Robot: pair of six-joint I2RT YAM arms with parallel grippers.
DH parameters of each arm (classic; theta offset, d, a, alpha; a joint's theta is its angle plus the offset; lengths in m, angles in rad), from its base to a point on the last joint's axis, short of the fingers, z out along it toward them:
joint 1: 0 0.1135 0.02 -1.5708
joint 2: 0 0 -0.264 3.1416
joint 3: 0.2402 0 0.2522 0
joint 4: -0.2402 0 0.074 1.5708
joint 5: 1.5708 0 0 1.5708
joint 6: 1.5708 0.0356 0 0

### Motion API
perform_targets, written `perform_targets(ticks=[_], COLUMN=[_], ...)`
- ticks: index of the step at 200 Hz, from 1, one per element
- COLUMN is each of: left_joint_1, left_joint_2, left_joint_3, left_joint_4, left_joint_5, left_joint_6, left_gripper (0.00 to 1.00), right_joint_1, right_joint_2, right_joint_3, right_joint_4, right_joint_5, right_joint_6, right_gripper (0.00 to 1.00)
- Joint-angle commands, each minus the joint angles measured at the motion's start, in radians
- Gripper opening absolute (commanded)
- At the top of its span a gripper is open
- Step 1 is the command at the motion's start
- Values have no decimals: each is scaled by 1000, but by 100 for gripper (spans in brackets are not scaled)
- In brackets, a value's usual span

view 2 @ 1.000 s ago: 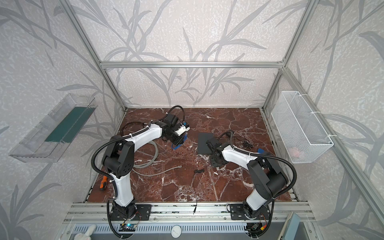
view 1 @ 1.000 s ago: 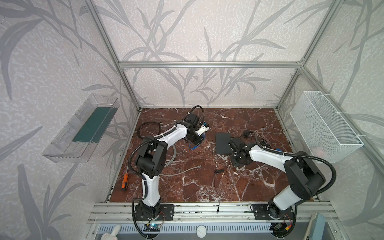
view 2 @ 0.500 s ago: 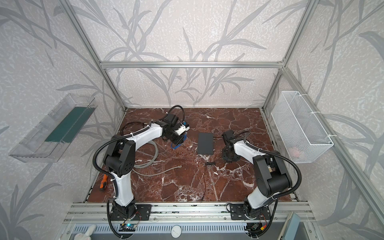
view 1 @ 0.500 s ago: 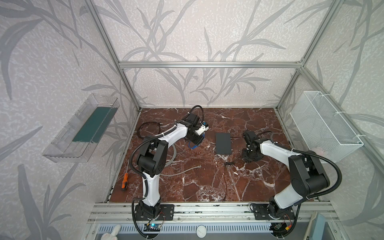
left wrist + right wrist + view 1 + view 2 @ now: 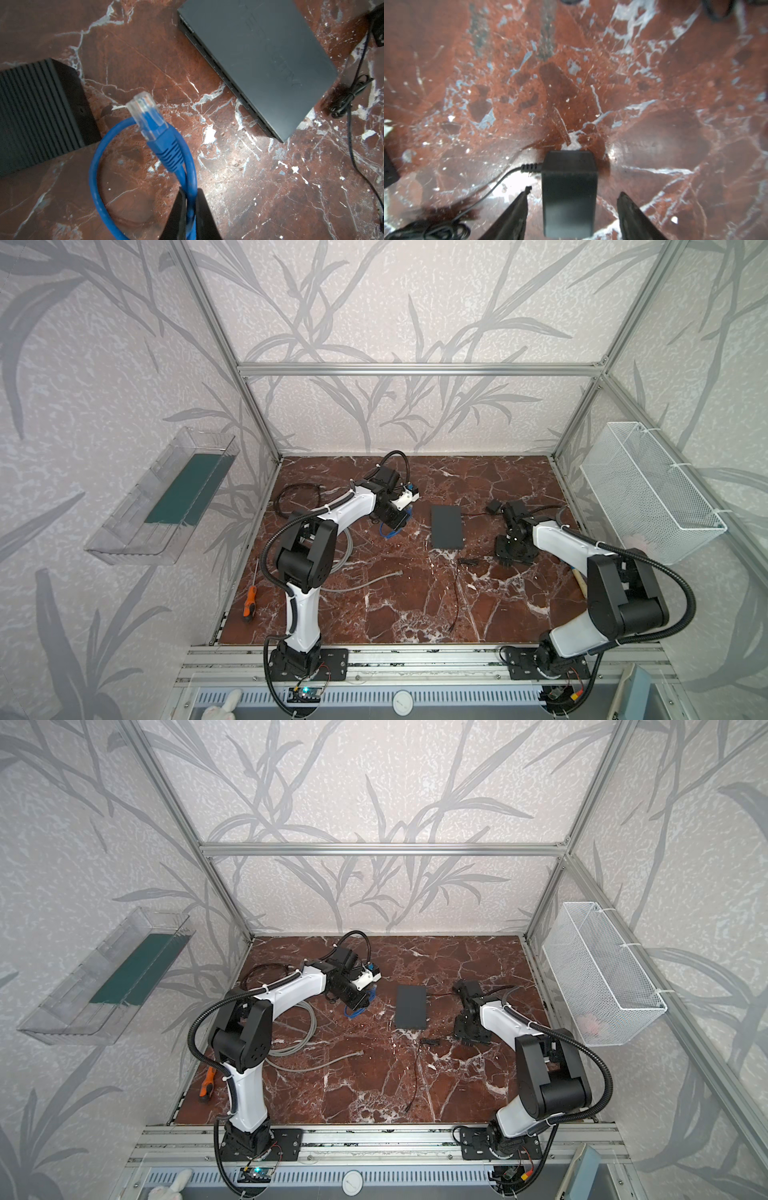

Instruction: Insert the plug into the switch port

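Red-brown veined marble table (image 5: 395, 605) | clear plastic plug (image 5: 145, 112) hangs left of flat matte-black switch (image 5: 259, 58), apart | left gripper (image 5: 191, 193) fingers pinch its blue cable (image 5: 97, 176) | right gripper (image 5: 574, 191) has swung right since a second ago, fingers now spread either side of boxy black adapter (image 5: 569, 207), not touching

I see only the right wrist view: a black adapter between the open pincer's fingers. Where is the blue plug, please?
Observer: The left pincer is shut on the blue cable, just behind the plug.
Operator: Is it inserted?
Observer: No, the plug is apart from the switch.
Operator: Which side must it enter?
Observer: The ports line the long side that faces the plug.
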Motion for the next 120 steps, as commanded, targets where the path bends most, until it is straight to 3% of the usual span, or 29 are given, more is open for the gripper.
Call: perform_targets(ticks=[1, 19, 39, 69, 120], left_joint_1=[-15, -17, -20, -31, -38], left_joint_2=[10, 14, 18, 25, 37], left_joint_3=[33, 46, 55, 78, 87], left_joint_4=[-33, -57, -85, -137, -176], left_joint_5=[75, 127, 189, 263, 303], left_joint_6=[45, 64, 93, 132, 160], left_gripper=[12, 12, 12, 13, 13], right_joint_1=[2, 34, 86, 178, 221], right_joint_2=[-72, -126, -144, -56, 129], right_joint_3=[62, 60, 27, 56, 77], right_joint_4=[-49, 22, 214, 440, 836], right_joint_5=[10, -38, -264, -529, -698], right_joint_6=[-46, -84, -119, -60, 142], right_gripper=[70, 69, 65, 58, 57])
